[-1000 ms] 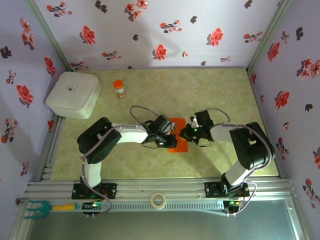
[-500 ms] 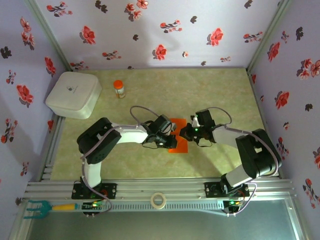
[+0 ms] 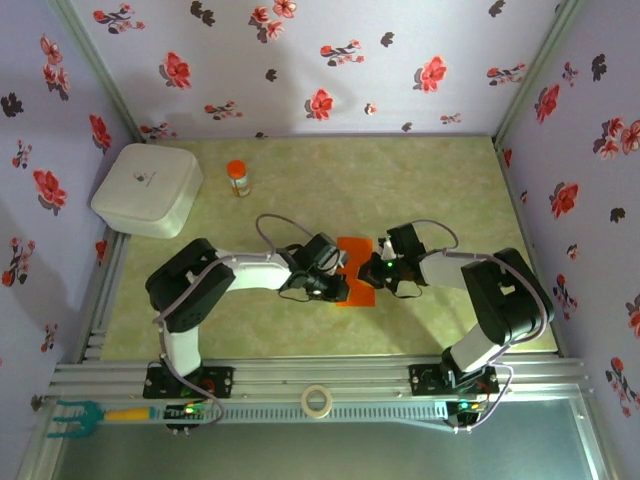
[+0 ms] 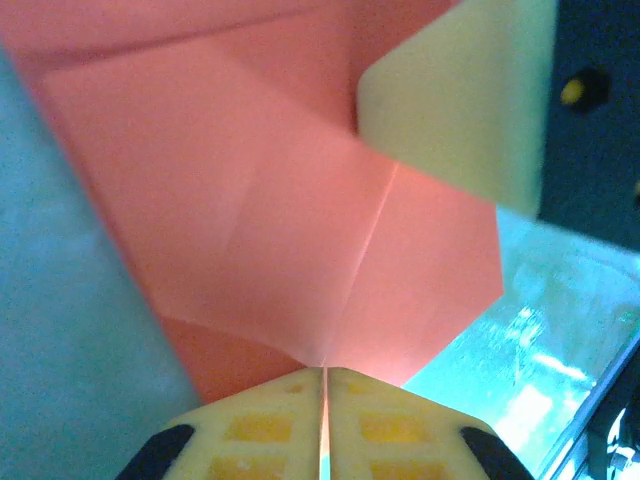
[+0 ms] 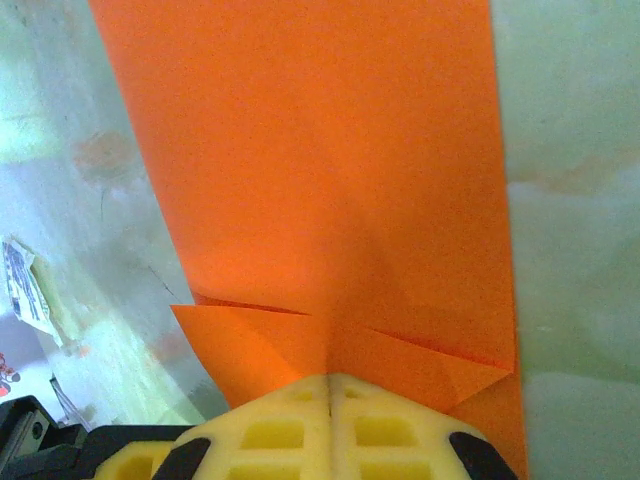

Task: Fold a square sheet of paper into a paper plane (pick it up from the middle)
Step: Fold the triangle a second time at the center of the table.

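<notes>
The square sheet of paper (image 3: 356,249) is bright orange and partly folded, lying mid-table between the two arms. My left gripper (image 3: 340,283) is shut on its left side. In the left wrist view the jaws (image 4: 323,372) pinch the paper (image 4: 280,210) right at the end of a centre crease. My right gripper (image 3: 373,272) is shut on the opposite side. In the right wrist view its jaws (image 5: 330,380) clamp the paper (image 5: 310,150) where two small folded flaps meet. A pale fingertip (image 4: 460,90) of the right gripper rests against the sheet in the left wrist view.
A white square box (image 3: 148,188) sits at the back left, with a small orange-capped bottle (image 3: 238,178) beside it. A tape roll (image 3: 317,401) and a green-and-yellow tool (image 3: 85,415) lie on the front rail. Flowered walls close in three sides.
Both grippers stay shut on the paper. The left gripper has shifted slightly nearer. The paper has barely moved.
</notes>
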Tool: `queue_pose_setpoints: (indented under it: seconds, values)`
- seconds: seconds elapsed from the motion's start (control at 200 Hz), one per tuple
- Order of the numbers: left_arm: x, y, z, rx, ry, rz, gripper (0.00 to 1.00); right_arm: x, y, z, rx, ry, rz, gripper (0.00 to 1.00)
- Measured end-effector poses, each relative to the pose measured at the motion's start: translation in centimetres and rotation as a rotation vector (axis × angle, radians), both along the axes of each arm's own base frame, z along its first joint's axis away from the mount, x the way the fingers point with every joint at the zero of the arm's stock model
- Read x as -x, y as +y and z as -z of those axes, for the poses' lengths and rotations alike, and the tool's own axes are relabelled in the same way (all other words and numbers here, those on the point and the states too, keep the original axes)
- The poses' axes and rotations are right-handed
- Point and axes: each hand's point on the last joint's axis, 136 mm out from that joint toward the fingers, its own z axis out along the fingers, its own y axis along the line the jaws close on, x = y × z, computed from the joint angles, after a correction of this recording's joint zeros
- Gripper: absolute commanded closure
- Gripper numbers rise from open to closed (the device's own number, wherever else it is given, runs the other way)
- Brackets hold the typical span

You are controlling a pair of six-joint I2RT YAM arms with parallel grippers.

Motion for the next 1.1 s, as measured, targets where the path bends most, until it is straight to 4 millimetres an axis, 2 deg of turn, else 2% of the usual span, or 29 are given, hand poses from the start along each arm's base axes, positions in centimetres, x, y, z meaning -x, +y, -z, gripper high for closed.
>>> queue_pose_setpoints:
  seconds: [0.19,0.43,0.61,0.755,0.875,1.1]
  values:
    - [0.5,0.6,0.0,-0.006,-0.003,0.011,0.96,0.0,0.0,0.0,0.002,-0.003,-0.005,1.0]
    - [1.7,1.8,-0.1,-0.034,0.004,0.03,0.97,0.0,0.0,0.0,0.002,-0.002,-0.005,1.0]
    - [1.6,1.5,-1.9,-0.001,-0.022,0.035,0.97,-0.1,0.0,0.0,0.002,-0.002,-0.005,1.0]
    - [0.1,0.6,-3.4,0.043,-0.055,0.016,0.94,-0.2,0.1,0.0,0.001,-0.003,-0.005,1.0]
    - [-2.1,-0.1,-4.5,0.074,-0.089,-0.019,0.92,-0.2,0.1,0.0,0.001,-0.003,-0.005,1.0]
    - [-5.3,-0.9,-6.7,0.094,-0.159,-0.078,1.0,-0.2,0.1,0.0,-0.001,-0.002,-0.006,1.0]
